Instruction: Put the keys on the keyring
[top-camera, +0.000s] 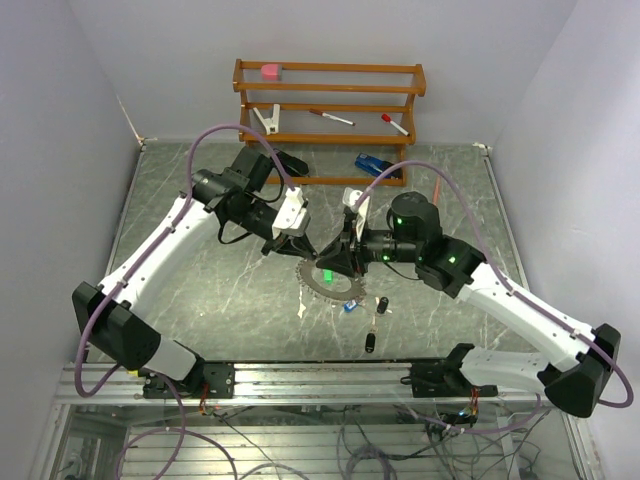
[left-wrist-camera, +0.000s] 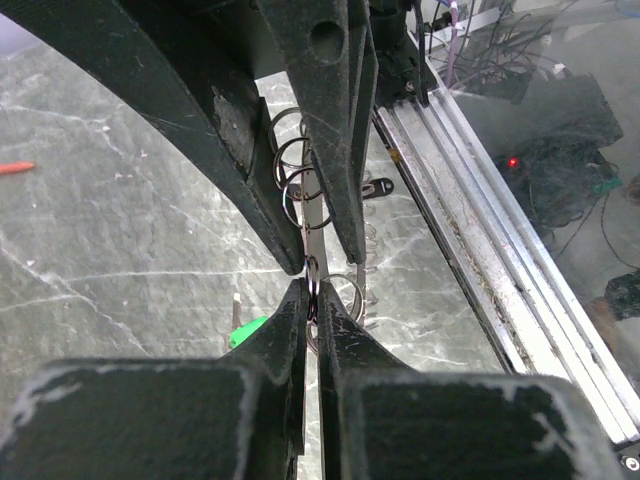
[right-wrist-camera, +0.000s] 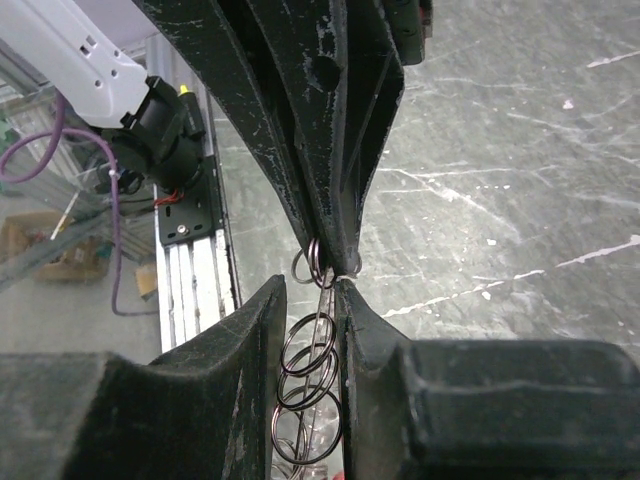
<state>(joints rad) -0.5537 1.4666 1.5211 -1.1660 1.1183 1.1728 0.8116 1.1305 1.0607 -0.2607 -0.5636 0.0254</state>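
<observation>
The keyring (top-camera: 322, 285) is a large silvery toothed-looking ring, tilted with its far edge lifted at mid-table. Several small split rings (right-wrist-camera: 318, 355) hang along it. My left gripper (top-camera: 312, 248) is shut on one small split ring (left-wrist-camera: 313, 285) at its fingertips. My right gripper (top-camera: 335, 260) faces it tip to tip and is closed around the row of split rings and the ring's thin edge (right-wrist-camera: 330, 300). A green key (top-camera: 328, 272) sits at the ring under the grippers and also shows in the left wrist view (left-wrist-camera: 248, 330). A blue key (top-camera: 350, 305) and two black keys (top-camera: 383, 303) (top-camera: 370, 343) lie on the table.
A wooden rack (top-camera: 330, 95) at the back holds a pink block, a white clip and red-capped markers. A blue object (top-camera: 372, 165) and an orange pen (top-camera: 437, 188) lie behind the right arm. An aluminium rail (top-camera: 320, 375) runs along the near edge.
</observation>
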